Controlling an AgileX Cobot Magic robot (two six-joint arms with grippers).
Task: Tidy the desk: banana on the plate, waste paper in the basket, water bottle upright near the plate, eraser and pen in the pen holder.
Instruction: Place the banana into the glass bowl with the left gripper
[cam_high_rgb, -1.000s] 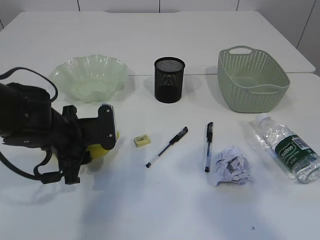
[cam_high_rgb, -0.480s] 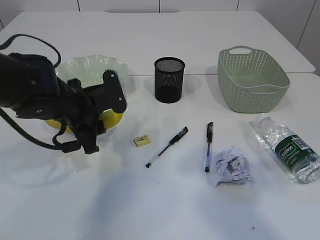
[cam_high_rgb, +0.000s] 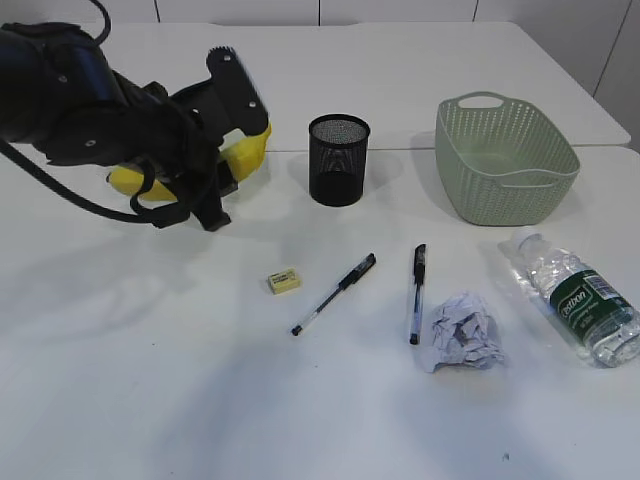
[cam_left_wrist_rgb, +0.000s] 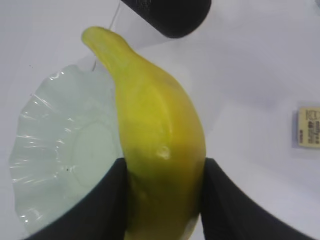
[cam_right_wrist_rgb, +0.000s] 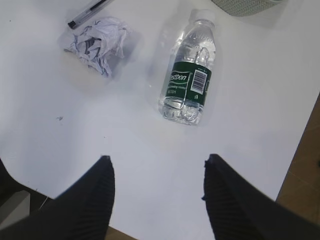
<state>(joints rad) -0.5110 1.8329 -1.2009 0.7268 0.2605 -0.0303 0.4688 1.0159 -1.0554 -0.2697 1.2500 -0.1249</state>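
White tabletop under me; my left gripper (cam_left_wrist_rgb: 162, 200) clamps the banana (cam_left_wrist_rgb: 155, 145) above the plate (cam_left_wrist_rgb: 60, 155); my right gripper (cam_right_wrist_rgb: 157, 200) hangs with jaws apart, empty, water bottle (cam_right_wrist_rgb: 190, 75) lying at its 12 o'clock, waste paper (cam_right_wrist_rgb: 97, 42) at 11.
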